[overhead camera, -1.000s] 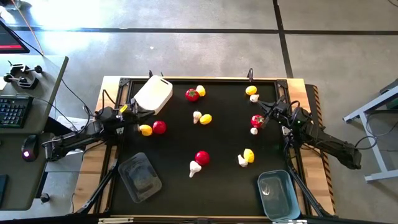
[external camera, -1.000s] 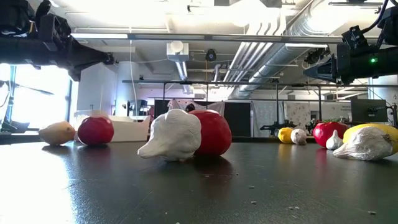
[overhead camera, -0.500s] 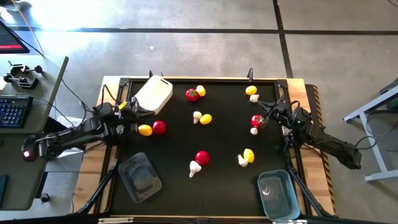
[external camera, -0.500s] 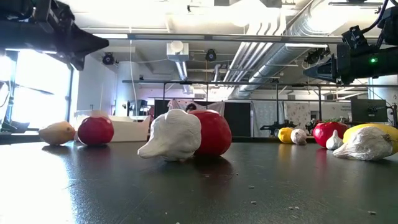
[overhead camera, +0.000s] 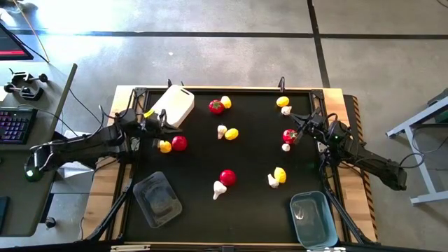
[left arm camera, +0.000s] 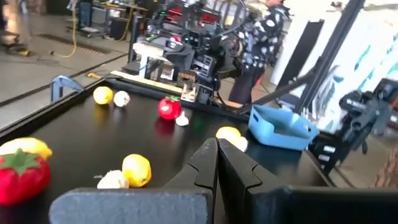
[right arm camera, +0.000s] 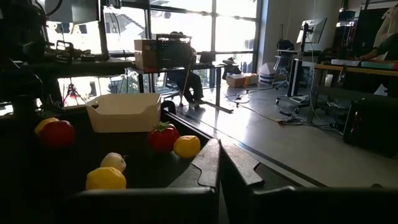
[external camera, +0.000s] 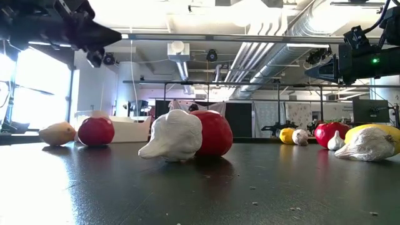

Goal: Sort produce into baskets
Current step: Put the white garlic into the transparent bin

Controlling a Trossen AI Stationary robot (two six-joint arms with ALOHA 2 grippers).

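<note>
Produce lies scattered on the black table: red tomatoes (overhead camera: 227, 176), yellow lemons (overhead camera: 232, 133) and whitish garlic bulbs (overhead camera: 220, 188). There are three baskets. The white one (overhead camera: 173, 105) stands at the far left, the clear one (overhead camera: 157, 199) at the near left and the blue one (overhead camera: 313, 218) at the near right. My left gripper (overhead camera: 165, 121) is shut and hangs level above the table's left side, between the white basket and a tomato (overhead camera: 179, 143) with a lemon (overhead camera: 164, 146). My right gripper (overhead camera: 295, 136) is shut and hangs by the right edge, beside a tomato (overhead camera: 288, 135).
A raised frame (overhead camera: 231, 89) runs round the table. In the left wrist view the shut fingers (left arm camera: 216, 152) point across the table toward the blue basket (left arm camera: 280, 127) and the other arm. A person (left arm camera: 261, 37) stands beyond the table. A desk with a keyboard (overhead camera: 14, 126) stands to the left.
My left gripper has risen and reached farther over the table toward its right edge, ending beside the white basket; its fingers have stayed shut. No produce has moved.
</note>
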